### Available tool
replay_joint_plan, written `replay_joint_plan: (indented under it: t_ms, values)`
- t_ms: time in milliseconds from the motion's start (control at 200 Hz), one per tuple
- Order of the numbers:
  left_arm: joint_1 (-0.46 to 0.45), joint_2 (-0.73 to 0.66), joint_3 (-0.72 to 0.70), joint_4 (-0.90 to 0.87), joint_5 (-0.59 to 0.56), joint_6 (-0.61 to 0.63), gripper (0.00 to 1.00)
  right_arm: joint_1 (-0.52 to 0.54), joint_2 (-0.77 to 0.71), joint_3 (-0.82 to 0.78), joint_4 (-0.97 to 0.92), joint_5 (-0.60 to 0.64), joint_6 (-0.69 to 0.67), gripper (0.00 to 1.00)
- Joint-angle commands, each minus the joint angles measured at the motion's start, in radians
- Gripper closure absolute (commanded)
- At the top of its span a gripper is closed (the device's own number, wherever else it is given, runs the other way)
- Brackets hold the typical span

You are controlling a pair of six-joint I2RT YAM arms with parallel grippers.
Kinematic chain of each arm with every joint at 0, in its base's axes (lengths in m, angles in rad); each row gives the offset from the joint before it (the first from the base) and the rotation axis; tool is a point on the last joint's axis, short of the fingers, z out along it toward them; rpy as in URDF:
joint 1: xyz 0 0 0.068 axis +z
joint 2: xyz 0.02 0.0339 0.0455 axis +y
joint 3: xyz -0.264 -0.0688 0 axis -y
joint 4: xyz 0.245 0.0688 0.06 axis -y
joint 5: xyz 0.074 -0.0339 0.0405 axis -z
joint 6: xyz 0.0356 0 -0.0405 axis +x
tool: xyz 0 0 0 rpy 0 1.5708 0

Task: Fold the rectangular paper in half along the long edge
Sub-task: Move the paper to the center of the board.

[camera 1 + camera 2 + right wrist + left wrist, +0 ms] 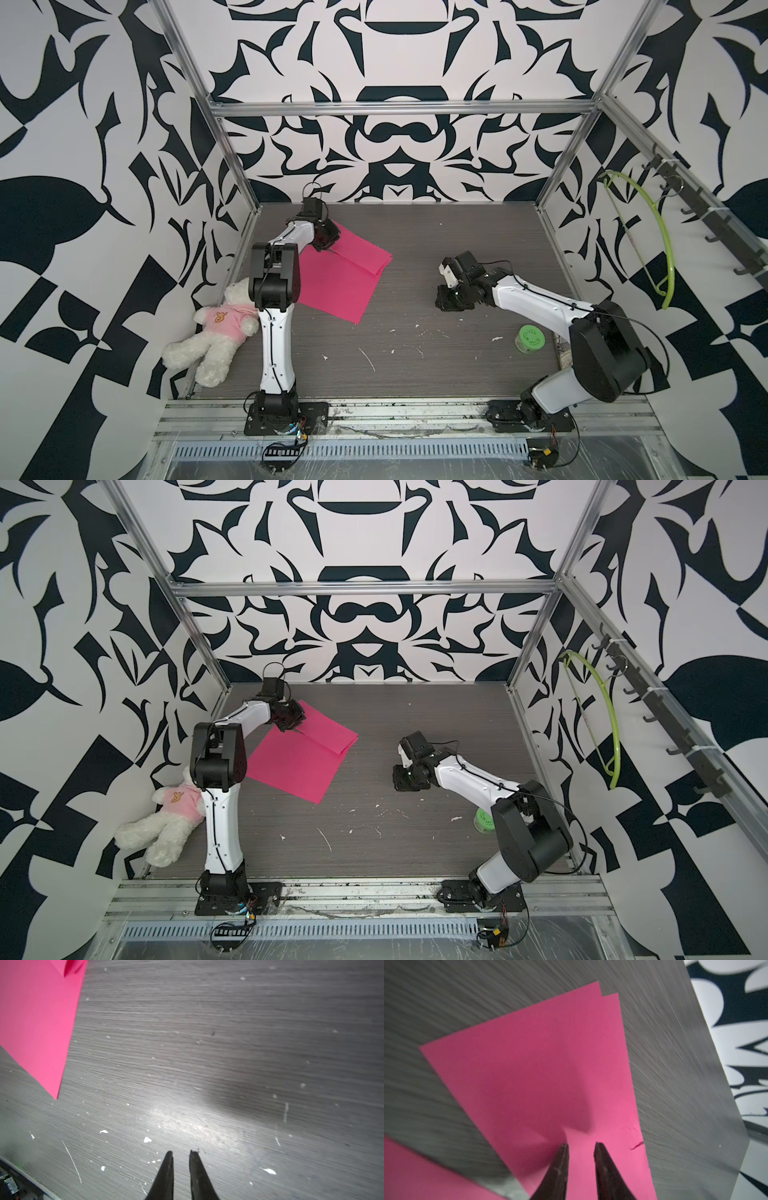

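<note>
Pink paper (340,282) (299,766) is found flat on the desk (415,257), in its far-left quarter, set at an angle to the desk edges; a strip along the paper's far side is folded over onto the sheet, and the two layers are seen slightly offset at one corner in the left wrist view (529,1068); the fold is not yet at the halfway line.

Left gripper (330,247) (298,728) (581,1145) is placed over the folded strip, near the far-left corner of the desk; its fingers (560,1165) are seen slightly parted, pink showing in the gap, nothing clamped; contact of the tips with the sheet cannot be told. A small tear (636,1146) is noted in the paper's edge just beside them.

Right gripper (449,303) (405,781) (180,1152) is held over bare desk right of centre, well apart from the paper (37,1022); its fingers (166,1169) are narrowly released and empty.

A teddy bear (216,332) is recorded at the left edge; a green-lidded jar (532,338) near the right edge.
</note>
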State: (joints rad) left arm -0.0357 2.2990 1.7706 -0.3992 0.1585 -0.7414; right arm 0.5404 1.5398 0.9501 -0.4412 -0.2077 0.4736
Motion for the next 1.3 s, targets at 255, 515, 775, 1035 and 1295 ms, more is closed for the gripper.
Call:
replay_joint_plan:
  t_ms: [255, 515, 775, 1035, 1295]
  values:
    - [0.218, -0.078, -0.144, -0.063, -0.09, -0.051, 0.71, 0.07, 0.051, 0.077, 0.034, 0.027, 0.031, 0.81]
    - [0.207, -0.222, -0.203, 0.012, -0.035, -0.061, 0.47, 0.17, 0.189, 0.221, 0.041, 0.036, 0.027, 0.8]
    - [0.15, -0.452, -0.279, 0.032, -0.021, 0.011, 0.01, 0.26, 0.449, 0.509, 0.064, -0.009, 0.031, 0.47]
    - [0.111, -0.722, -0.579, 0.079, -0.065, -0.001, 0.01, 0.286, 0.683, 0.809, 0.059, -0.065, 0.061, 0.57]
    - [0.099, -0.751, -0.701, 0.056, -0.051, 0.032, 0.01, 0.283, 0.809, 0.943, 0.029, -0.088, 0.074, 0.79]
